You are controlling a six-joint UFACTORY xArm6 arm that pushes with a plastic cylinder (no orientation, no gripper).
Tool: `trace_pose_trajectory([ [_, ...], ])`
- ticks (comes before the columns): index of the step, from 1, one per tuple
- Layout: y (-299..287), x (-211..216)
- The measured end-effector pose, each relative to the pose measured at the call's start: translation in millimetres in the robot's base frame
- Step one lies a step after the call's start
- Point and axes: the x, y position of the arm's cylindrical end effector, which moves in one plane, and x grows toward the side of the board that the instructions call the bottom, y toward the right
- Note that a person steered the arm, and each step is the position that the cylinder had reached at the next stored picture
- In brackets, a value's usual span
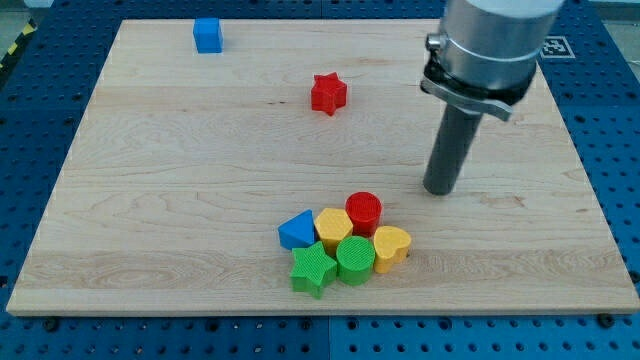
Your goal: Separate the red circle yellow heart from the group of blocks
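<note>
A red circle (364,211) and a yellow heart (390,246) sit in a tight group near the view's bottom centre. The group also holds a yellow hexagon (333,227), a blue triangle-like block (296,231), a green star (313,269) and a green circle (355,258). The red circle is at the group's top right; the yellow heart is at its right, just below the red circle. My tip (439,190) rests on the board up and to the right of the red circle, apart from all blocks.
A red star (328,93) lies alone at the upper centre. A blue cube (208,35) stands near the board's top left edge. The wooden board (150,200) lies on a blue perforated table (620,150).
</note>
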Motion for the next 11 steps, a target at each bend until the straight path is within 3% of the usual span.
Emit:
trace_pose_trajectory([
  [2, 10.7, 75.3],
  [3, -10.5, 100.6],
  [5, -70.0, 99.8],
  [7, -73.7, 81.0],
  [8, -103.4, 58.8],
  [11, -84.2, 20.4],
])
